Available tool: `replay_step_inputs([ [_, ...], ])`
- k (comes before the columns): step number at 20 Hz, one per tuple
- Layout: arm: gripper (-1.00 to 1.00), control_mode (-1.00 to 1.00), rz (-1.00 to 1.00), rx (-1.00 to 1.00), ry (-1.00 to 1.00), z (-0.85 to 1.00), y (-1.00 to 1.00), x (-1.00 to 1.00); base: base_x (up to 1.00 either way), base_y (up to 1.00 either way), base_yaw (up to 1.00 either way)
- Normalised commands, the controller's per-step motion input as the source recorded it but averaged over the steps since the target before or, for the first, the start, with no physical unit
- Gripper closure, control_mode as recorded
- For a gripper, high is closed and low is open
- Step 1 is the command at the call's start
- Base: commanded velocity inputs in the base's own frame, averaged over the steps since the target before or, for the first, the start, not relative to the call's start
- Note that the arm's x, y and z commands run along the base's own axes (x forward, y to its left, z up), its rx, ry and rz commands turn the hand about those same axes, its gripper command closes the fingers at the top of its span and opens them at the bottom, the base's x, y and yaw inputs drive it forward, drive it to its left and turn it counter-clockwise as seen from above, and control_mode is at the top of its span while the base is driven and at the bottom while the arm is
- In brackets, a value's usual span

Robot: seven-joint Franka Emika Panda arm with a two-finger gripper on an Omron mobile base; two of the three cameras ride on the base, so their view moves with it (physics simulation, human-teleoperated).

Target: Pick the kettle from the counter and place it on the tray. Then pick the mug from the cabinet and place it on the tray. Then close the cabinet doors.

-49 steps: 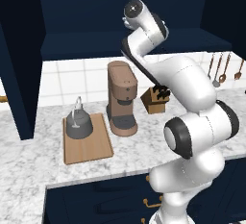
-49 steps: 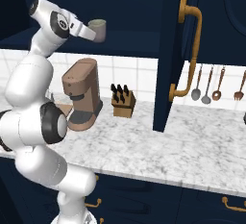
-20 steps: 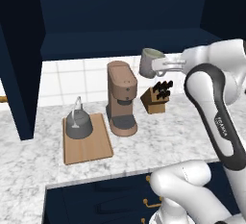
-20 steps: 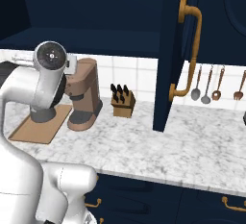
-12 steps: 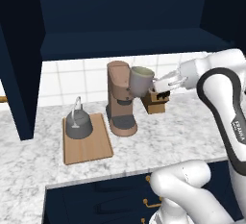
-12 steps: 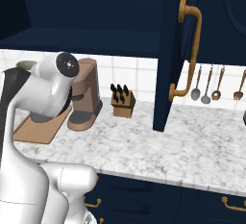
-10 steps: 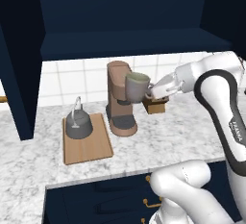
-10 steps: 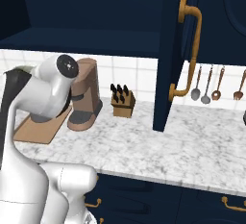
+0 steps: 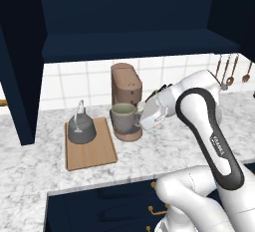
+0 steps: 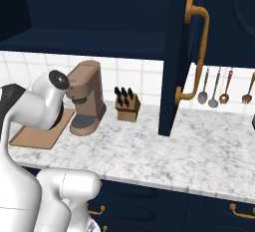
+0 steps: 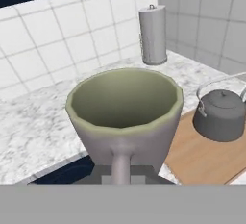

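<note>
The grey-beige mug (image 9: 123,117) hangs upright in front of the coffee machine, just right of the tray (image 9: 94,151). My gripper (image 9: 141,118) is shut on the mug's handle side. In the hand view the mug (image 11: 125,110) is close up, showing its pale green inside, and its handle points toward the camera. The dark grey kettle (image 9: 81,129) stands on the tray's far end, and I see the kettle (image 11: 222,115) and the wooden tray (image 11: 204,158) right of the mug. The cabinet (image 9: 134,44) above is open, its doors (image 10: 179,52) swung wide.
A tall brown coffee machine (image 9: 126,90) stands right behind the mug. A knife block (image 10: 126,106) sits further right on the marble counter (image 10: 164,151). A paper towel roll (image 11: 153,34) stands by the tiled wall. Utensils (image 10: 214,89) hang beyond the right door.
The arm has carried the mug down and left, from level with the shelf's edge to just in front of the coffee machine beside the tray. The kettle and tray have not moved.
</note>
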Motion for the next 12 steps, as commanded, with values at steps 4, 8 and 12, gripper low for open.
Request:
replay_step_inputs([
  [4,1.0,-1.0,0.08,-0.1,-0.01,-0.75,0.37,0.02,0.0,0.0,0.0],
  [8,1.0,-1.0,0.0,-0.16,0.0,-0.78,0.2,0.14,0.0,0.0,0.0],
  [12,1.0,-1.0,0.02,-0.04,0.0,-0.57,0.13,0.45,0.0,0.0,0.0],
])
